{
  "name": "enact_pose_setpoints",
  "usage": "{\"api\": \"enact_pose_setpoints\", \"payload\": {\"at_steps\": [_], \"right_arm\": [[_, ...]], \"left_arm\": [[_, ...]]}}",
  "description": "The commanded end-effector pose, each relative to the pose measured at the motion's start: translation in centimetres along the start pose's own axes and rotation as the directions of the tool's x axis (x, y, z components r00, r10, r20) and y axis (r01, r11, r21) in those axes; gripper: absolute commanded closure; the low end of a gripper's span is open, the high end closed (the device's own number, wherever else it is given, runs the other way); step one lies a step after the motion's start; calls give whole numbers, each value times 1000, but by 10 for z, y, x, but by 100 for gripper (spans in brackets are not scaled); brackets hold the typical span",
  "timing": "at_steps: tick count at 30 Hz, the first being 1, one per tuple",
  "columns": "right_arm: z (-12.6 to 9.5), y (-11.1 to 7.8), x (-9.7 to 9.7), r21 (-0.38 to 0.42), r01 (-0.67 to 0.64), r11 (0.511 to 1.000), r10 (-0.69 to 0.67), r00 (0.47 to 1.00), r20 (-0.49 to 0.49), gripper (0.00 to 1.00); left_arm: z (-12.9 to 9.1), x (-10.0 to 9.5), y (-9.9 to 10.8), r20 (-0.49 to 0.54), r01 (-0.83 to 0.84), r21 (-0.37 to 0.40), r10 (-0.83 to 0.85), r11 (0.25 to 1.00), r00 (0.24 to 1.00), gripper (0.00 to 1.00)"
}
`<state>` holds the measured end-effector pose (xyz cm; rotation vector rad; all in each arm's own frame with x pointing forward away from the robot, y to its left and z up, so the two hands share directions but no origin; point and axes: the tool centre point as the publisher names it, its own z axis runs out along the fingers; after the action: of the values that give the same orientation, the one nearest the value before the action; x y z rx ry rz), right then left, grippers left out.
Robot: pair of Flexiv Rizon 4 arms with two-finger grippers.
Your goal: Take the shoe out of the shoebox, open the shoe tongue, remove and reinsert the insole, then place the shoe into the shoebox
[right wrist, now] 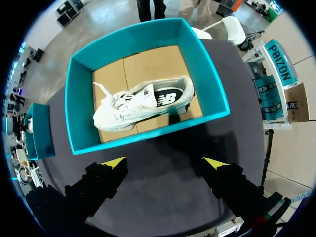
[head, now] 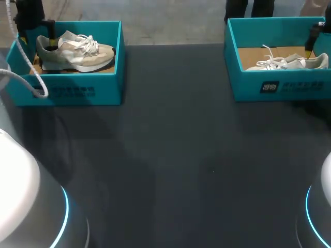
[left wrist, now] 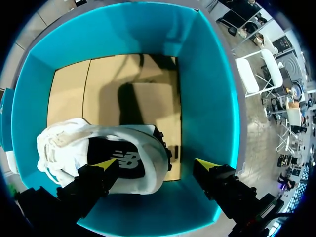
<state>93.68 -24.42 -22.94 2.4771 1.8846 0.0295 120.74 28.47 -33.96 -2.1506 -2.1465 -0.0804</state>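
The left claw (left wrist: 157, 165) hangs released inside the left shoebox (left wrist: 212, 98), its yellow tips spread wide. One fingertip (left wrist: 106, 163) sits over the heel opening of the beige shoe (left wrist: 59, 148), above the dark insole (left wrist: 129, 163). The other is outside the heel, close to the teal wall. Neither tip can be seen pressing on the shoe. The shoe lies just under and beside the claw, and bare cardboard floor (left wrist: 133, 89) stretches ahead of it.

The right claw (right wrist: 164, 163) is also released, fingers wide apart, with nothing between them but the dark surface (right wrist: 163, 197). Ahead of it stands the right shoebox (right wrist: 79, 98), and in it a white shoe (right wrist: 123, 111) with loose laces lies on the cardboard, its opening showing a dark insole.

From the head camera, the left shoebox (head: 67, 90) is at the upper left of the frame, holding the beige shoe (head: 77, 54) with its toe pointing toward the middle. A white cable (head: 20, 59) loops down over that box's near corner. The right shoebox (head: 282, 85) is at the upper right with the white shoe (head: 289, 63) inside. The two boxes are well apart, with the dark surface (head: 170, 155) between them.
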Motion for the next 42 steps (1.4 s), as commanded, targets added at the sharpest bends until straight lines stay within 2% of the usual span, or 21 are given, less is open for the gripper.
{"api": "enact_pose_setpoints", "payload": {"at_steps": [1,20,24,32,37,42], "right_arm": [[0,-1,0,-2,-2,1000,2,1000,-1,0],[0,-1,0,-2,-2,1000,2,1000,-1,0],[0,-1,0,-2,-2,1000,2,1000,-1,0],[0,-1,0,-2,-2,1000,2,1000,-1,0],[0,-1,0,-2,-2,1000,2,1000,-1,0],[0,-1,0,-2,-2,1000,2,1000,-1,0]], "left_arm": [[8,1,11,9,3,51,-4,999,1000,0],[28,-2,10,37,4,62,-6,998,999,0],[33,-3,9,37,8,68,-11,998,999,6],[43,-3,12,32,22,82,-24,996,999,7],[46,-2,13,31,27,86,-30,996,999,17],[50,-2,12,34,25,88,-29,996,999,15]]}}
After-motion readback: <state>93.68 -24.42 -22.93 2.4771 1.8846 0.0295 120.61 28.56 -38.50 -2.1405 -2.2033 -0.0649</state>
